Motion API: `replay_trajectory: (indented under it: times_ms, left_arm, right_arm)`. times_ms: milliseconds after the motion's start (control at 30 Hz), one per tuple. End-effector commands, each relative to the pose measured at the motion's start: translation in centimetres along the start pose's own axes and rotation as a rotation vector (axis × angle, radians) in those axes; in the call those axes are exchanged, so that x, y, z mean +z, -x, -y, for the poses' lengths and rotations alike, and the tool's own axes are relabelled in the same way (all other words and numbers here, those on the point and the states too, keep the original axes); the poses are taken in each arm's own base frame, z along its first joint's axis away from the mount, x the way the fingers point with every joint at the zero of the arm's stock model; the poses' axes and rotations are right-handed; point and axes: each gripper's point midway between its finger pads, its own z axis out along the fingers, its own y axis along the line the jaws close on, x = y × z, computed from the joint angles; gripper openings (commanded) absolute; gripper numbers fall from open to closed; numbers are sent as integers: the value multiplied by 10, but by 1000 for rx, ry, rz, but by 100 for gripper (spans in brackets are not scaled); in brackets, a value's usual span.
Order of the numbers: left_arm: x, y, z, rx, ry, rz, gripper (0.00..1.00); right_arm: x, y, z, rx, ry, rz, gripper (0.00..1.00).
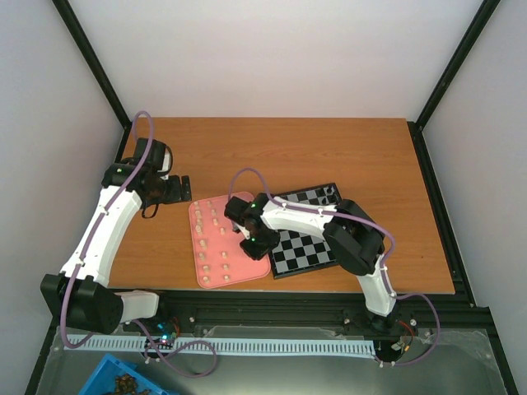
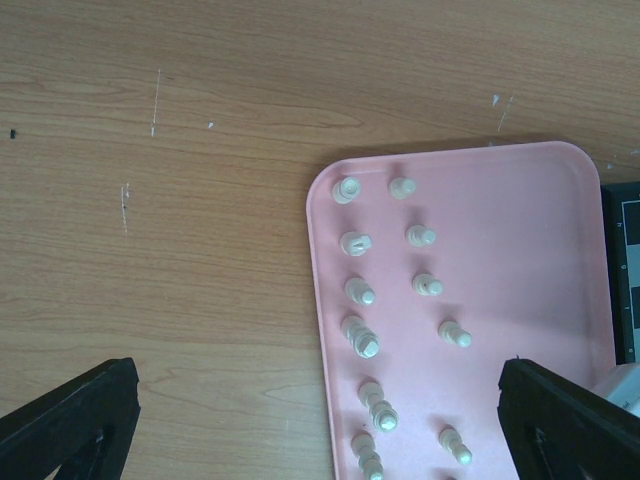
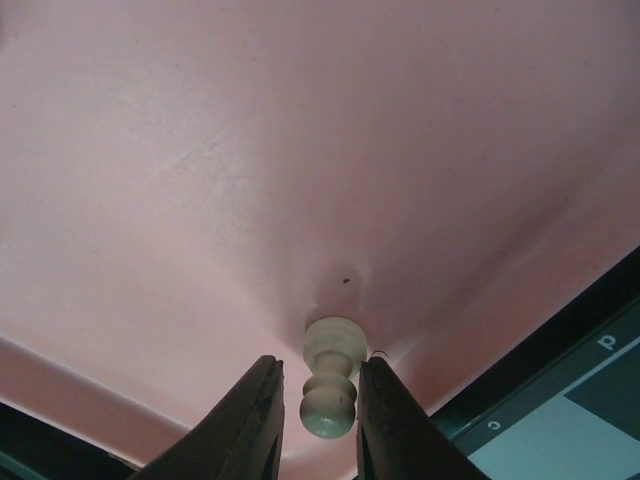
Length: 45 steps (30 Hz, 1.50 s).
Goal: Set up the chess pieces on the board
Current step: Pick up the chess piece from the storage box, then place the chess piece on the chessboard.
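Right wrist, right tool [image 3: 320, 368] flanking chess piece [image 3: 329, 398]

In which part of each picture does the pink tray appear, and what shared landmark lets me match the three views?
Top external: the pink tray lies just left of centre.
Left wrist: the tray fills the right half, down to the bottom edge.
Right wrist: the tray fills nearly the whole picture.
Shared landmark: the board, right beside the tray, at the right in every view.
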Motion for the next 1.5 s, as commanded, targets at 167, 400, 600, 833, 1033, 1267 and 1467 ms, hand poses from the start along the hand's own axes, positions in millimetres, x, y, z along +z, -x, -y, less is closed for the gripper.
replay_trajectory:
  times_ms: [167, 400, 600, 833, 1033, 1267, 1467]
  left_arm:
    - [-9, 1, -2, 19, 2, 30, 100]
    - [-10, 3, -1, 18, -3, 31, 100]
    - [-8, 2, -1, 24, -3, 28, 100]
    - [-6, 3, 1, 27, -8, 21, 100]
    - [-3, 3, 0, 31, 0, 12, 100]
    - [0, 4, -1, 31, 11, 8, 100]
    - [2, 6, 0, 31, 11, 0, 100]
  right_arm:
    - [-13, 8, 4, 16, -41, 15, 8]
    - [-67, 42, 20, 49, -66, 136, 5]
    - [-91, 83, 90, 176, -99, 224, 4]
    - [-74, 112, 155, 251, -126, 230, 3]
    - [-54, 112, 168, 239, -120, 184, 3]
    - [-45, 106, 168, 238, -117, 159, 3]
    - [-33, 101, 171, 235, -126, 128, 3]
